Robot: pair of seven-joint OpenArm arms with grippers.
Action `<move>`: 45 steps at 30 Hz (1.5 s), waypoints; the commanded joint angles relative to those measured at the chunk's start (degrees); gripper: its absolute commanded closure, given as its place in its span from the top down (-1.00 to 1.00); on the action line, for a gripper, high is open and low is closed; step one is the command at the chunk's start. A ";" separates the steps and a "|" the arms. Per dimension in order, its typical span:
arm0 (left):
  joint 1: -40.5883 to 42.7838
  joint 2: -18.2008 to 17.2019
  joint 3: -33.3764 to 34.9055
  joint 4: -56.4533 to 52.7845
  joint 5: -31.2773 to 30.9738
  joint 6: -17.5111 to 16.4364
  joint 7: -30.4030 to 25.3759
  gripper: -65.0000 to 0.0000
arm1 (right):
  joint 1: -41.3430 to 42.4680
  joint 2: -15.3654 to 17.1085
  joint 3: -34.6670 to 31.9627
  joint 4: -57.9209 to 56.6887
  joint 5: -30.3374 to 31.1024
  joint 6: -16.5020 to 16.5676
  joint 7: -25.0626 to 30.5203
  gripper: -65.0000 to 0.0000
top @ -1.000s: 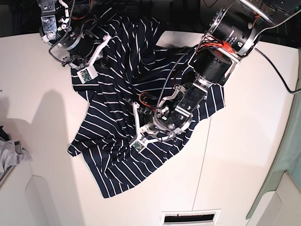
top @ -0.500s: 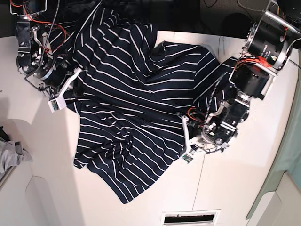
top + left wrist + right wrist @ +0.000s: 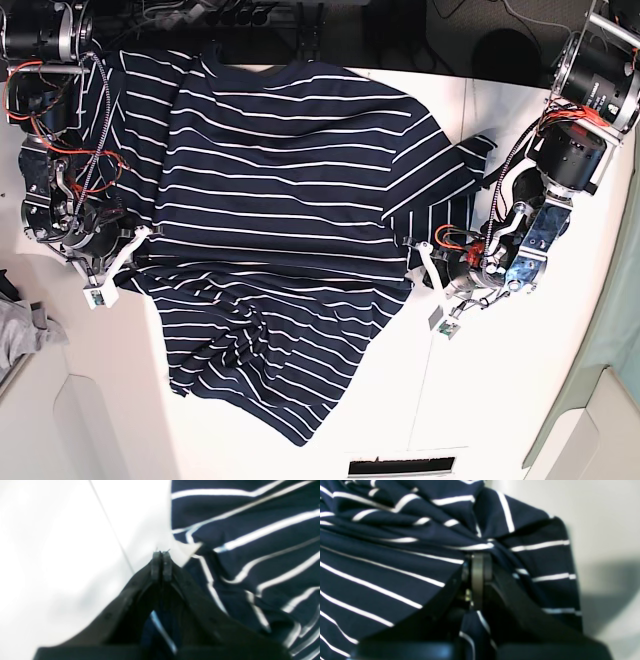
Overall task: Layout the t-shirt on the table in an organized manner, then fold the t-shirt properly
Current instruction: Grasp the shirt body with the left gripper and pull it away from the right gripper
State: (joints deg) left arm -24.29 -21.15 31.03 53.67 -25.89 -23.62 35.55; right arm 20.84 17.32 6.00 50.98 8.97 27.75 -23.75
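Note:
The t-shirt (image 3: pixel 270 200), dark navy with thin white stripes, lies stretched wide across the white table (image 3: pixel 510 400), its lower part still wrinkled. At its right edge in the base view, my left gripper (image 3: pixel 415 262) is shut on the cloth. In the left wrist view the left gripper (image 3: pixel 161 555) has its fingertips pressed together, with striped t-shirt (image 3: pixel 250 555) cloth running down between the fingers. My right gripper (image 3: pixel 135 245) pinches the shirt's left edge. The right wrist view shows the right gripper (image 3: pixel 480 557) shut on bunched t-shirt (image 3: pixel 395 555) folds.
A plain grey cloth (image 3: pixel 25 330) lies at the left edge of the base view. A thin dark seam (image 3: pixel 420 380) runs down the table by the left gripper. A vent slot (image 3: pixel 400 466) sits at the front edge. Cables and dark gear crowd the back edge.
Both arms have pulled apart sideways, each keeping its grip. The crumpled shirt has been drawn out wide and much flatter between them.

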 commanded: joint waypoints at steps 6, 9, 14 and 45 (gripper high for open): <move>-0.33 0.07 -8.68 17.11 -2.97 -1.46 0.72 -1.00 | 0.74 0.79 0.26 3.50 1.68 -0.28 0.83 -1.00; -0.81 1.09 -10.86 21.35 -1.01 -0.63 -5.09 -1.00 | -0.92 0.72 0.26 6.64 4.68 -0.31 0.76 -1.00; -3.41 7.28 -9.62 16.06 5.70 1.77 -9.57 -1.00 | -5.75 0.57 0.26 16.17 6.03 -0.31 -0.39 -1.00; -8.15 4.96 -8.70 -16.37 11.39 1.22 -8.70 -1.00 | -25.22 1.22 2.51 24.46 1.53 0.50 -9.22 -1.00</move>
State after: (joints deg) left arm -31.94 -15.46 22.44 37.23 -16.36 -23.86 24.34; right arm -4.49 17.06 8.01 75.57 14.70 30.81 -29.58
